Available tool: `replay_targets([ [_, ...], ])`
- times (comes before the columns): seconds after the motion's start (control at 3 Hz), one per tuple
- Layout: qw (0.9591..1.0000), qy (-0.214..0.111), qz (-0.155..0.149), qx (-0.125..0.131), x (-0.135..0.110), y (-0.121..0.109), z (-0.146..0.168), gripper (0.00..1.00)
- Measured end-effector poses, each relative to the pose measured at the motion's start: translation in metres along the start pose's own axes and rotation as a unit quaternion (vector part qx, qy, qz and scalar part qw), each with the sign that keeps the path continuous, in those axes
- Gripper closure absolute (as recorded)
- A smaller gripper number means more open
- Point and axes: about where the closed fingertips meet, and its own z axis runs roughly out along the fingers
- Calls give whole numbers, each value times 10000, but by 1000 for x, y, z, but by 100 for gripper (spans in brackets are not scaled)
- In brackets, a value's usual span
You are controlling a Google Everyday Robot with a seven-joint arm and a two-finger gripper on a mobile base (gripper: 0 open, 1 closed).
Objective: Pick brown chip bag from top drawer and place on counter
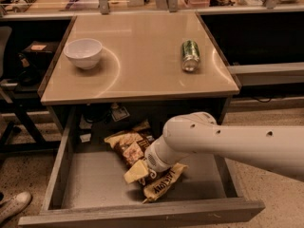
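Brown chip bag (127,145) lies in the open top drawer (90,182) on its grey bottom, long axis far-left to near-right. Gripper (144,166) is down on the bag's middle; its grip cannot be told. On the counter (142,75) above: white bowl (83,52) left, green can (190,55) on its side right.
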Motion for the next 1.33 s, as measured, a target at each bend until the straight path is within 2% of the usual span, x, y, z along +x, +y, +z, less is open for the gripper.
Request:
replay_targets([
  [1.0,10000,0,0,0,0,0,0,89],
  [1.33,10000,0,-1,0,0,0,0,100],
])
